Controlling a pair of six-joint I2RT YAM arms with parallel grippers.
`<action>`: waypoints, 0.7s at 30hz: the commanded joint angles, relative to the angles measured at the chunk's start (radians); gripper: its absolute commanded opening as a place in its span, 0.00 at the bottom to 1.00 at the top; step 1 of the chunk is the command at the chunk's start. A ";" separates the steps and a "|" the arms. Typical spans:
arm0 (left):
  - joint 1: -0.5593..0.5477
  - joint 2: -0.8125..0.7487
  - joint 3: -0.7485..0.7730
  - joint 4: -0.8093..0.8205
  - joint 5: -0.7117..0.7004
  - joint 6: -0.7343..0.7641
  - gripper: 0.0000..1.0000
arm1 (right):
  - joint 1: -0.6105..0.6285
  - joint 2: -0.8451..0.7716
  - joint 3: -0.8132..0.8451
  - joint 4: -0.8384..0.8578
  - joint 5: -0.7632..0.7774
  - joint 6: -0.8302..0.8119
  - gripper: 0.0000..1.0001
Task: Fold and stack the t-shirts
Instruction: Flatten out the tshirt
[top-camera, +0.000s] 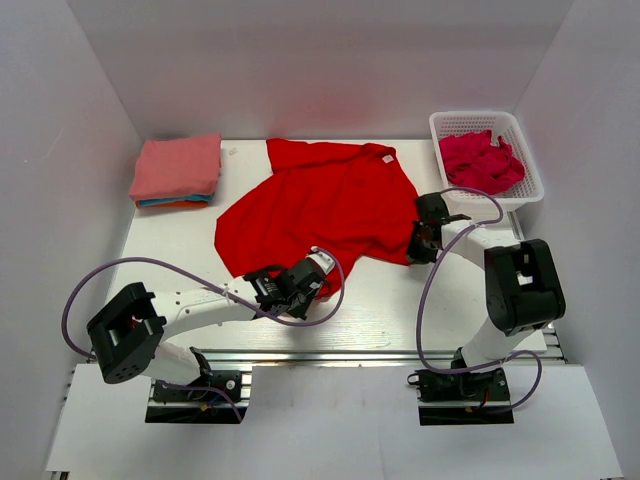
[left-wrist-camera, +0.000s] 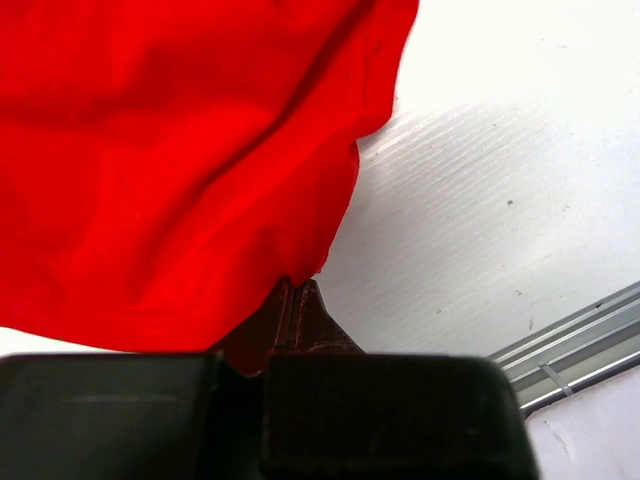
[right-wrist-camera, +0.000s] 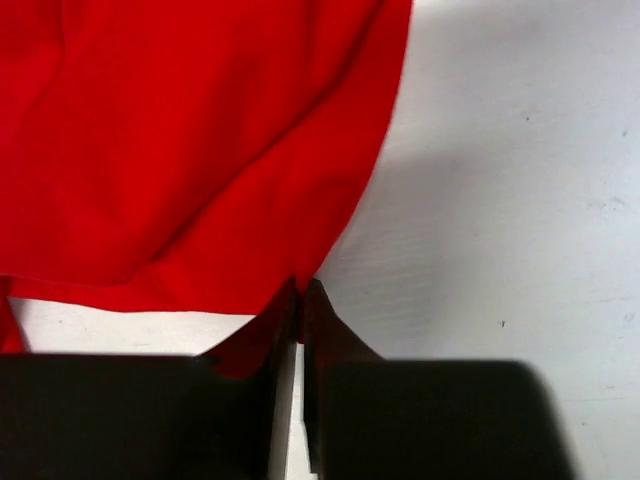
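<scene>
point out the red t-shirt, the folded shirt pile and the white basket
bright red cloth t-shirt (top-camera: 320, 205), top external view, middle of its body
folded stack of salmon-pink, teal and orange t-shirts (top-camera: 178, 167), top external view, top salmon-pink layer
white plastic lattice basket (top-camera: 470, 123), top external view, far wall

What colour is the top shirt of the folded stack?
The top folded cloth shirt is salmon-pink, clearest in the top external view.

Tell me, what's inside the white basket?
Crumpled crimson-pink cloth fills the white basket, heaped about to its rim. It looks like t-shirts, but the bunching hides how many there are, and anything lying under the heap on the basket's floor is covered.
</scene>
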 joint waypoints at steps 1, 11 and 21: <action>0.004 -0.037 0.003 0.009 -0.021 -0.008 0.00 | 0.009 0.032 -0.007 0.028 0.019 0.032 0.00; 0.013 -0.185 0.129 -0.020 -0.285 0.003 0.00 | 0.017 -0.238 -0.004 0.293 0.073 -0.017 0.00; 0.013 -0.379 0.274 0.170 -0.723 0.208 0.00 | 0.006 -0.507 0.160 0.471 0.326 -0.143 0.00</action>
